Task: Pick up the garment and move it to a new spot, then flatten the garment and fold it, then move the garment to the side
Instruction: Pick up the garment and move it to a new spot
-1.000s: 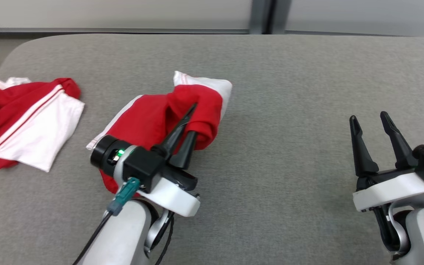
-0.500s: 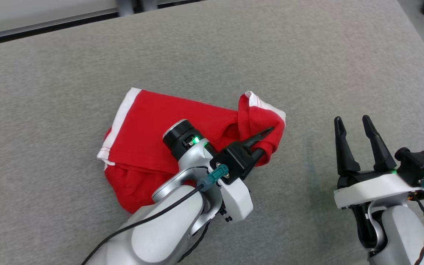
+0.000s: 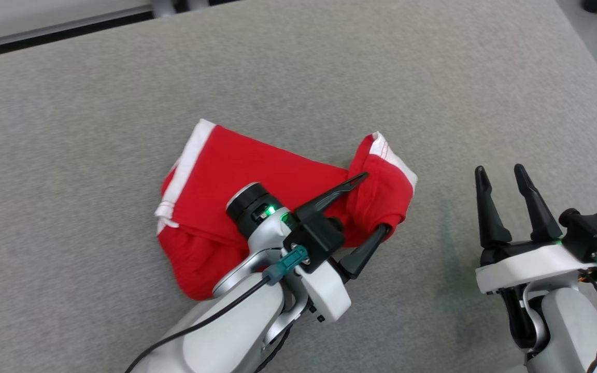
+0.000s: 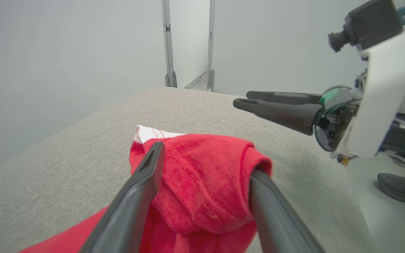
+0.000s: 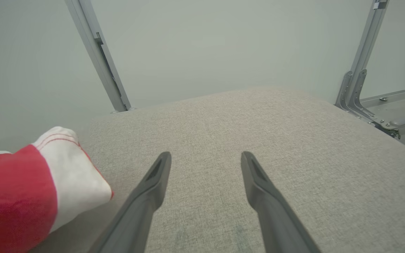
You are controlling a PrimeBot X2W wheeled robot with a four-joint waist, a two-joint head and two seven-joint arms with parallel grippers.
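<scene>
The garment (image 3: pixel 257 166) is red with white trim and lies crumpled on the grey padded table (image 3: pixel 96 103). My left gripper (image 3: pixel 373 202) is open at the garment's right end, its fingers spread to either side of a bunched red fold. In the left wrist view that fold of the garment (image 4: pixel 206 189) bulges between the two fingers of the left gripper (image 4: pixel 206 160). My right gripper (image 3: pixel 499 169) stands open to the right of the garment, nothing between its fingers. The right wrist view shows the right gripper (image 5: pixel 206 154) over bare table, with the garment's white-trimmed corner (image 5: pixel 69 168) at its left.
The table's right edge (image 3: pixel 588 57) drops to the floor. A person's dark shoe (image 4: pixel 396 186) rests on the floor past that edge. Metal frame posts (image 5: pixel 97 52) stand behind the table.
The left gripper's fingers have spread apart and let go of the red fold they were pinching. The head camera has turned to the right. The right gripper stays open.
</scene>
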